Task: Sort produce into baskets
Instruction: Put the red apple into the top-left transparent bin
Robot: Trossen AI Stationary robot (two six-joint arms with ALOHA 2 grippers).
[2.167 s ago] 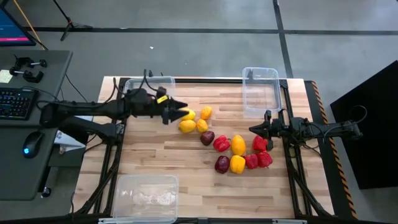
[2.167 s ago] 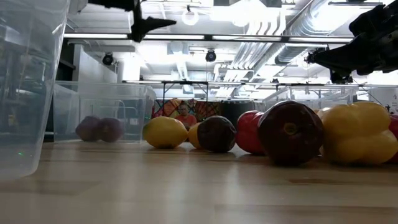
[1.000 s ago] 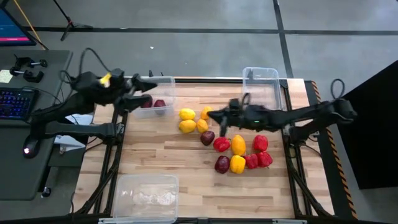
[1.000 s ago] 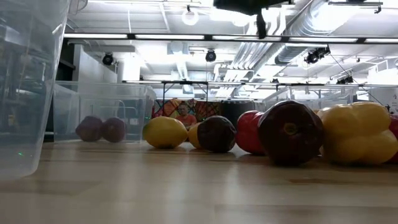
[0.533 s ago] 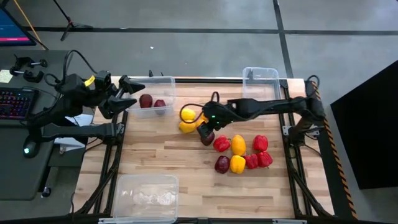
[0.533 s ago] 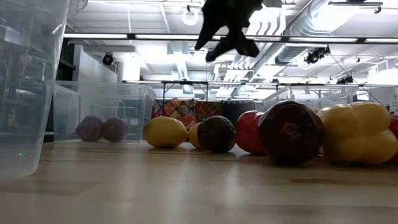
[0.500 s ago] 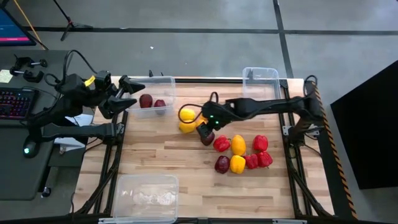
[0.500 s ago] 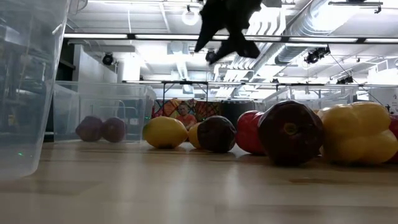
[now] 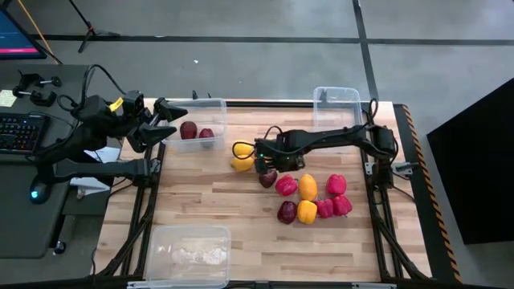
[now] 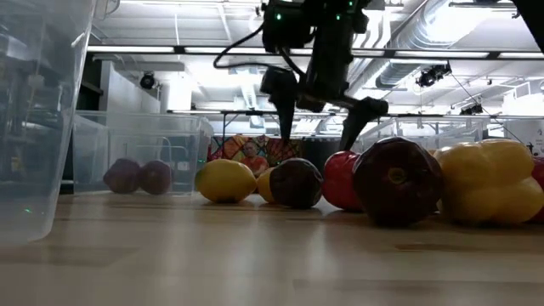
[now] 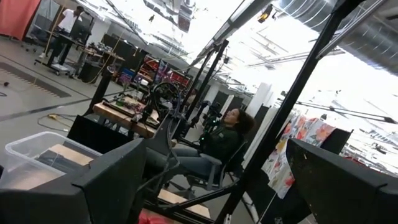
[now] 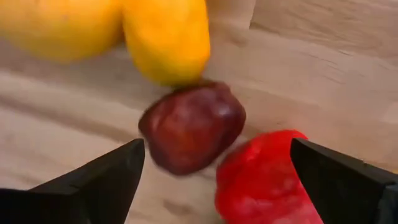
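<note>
The right gripper (image 9: pixel 266 163) hangs over the middle of the table with its fingers spread wide, nothing between them, poised just above a maroon fruit (image 12: pixel 191 126) that lies touching a lemon (image 12: pixel 166 38) on one side and a red pepper (image 12: pixel 266 180) on the other. That fruit looks firm, smooth and round, light enough for one gripper but likely to roll or slip; I would close across its widest middle, coming straight down so the fingers clear both neighbours. The left gripper (image 9: pixel 163 120) waits off the table's left edge beside the basket (image 9: pixel 210 103) at the far left corner, fingers apart and empty. On the table (image 9: pixel 209 201) I count two maroon fruits loose, three or so lemons bunched together, one smooth oval yellow fruit like a mango, one yellow pepper and about four red ones, though the arm hides part of the lemons. Two more maroon fruits (image 9: pixel 189 130) already sit in that far left basket. There are three baskets: a second (image 9: pixel 336 95) at the far right, a third (image 9: pixel 187 234) at the near left.
</note>
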